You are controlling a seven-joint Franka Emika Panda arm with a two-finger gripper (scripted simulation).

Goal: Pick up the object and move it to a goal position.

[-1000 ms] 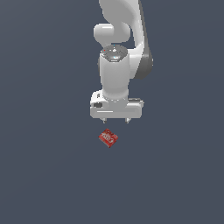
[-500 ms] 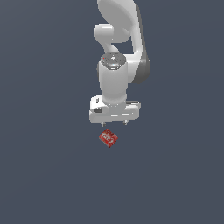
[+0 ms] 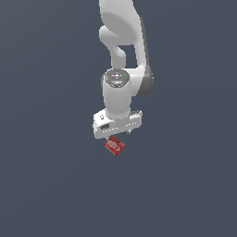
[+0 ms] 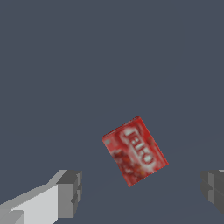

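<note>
I see the gripper with its fingers spread wide apart, holding nothing. The red Jell-O box lies flat on the grey floor, between the fingers but touching neither. In the exterior view, the box sits just below the white gripper.

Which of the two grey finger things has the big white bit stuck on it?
The finger on one side of the red box shows a white part joined to it; the other finger shows only grey at the picture's edge.

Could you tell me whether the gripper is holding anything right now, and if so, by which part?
Nothing is held. The gripper is open, its fingers wide apart, and the red box lies untouched.
</note>
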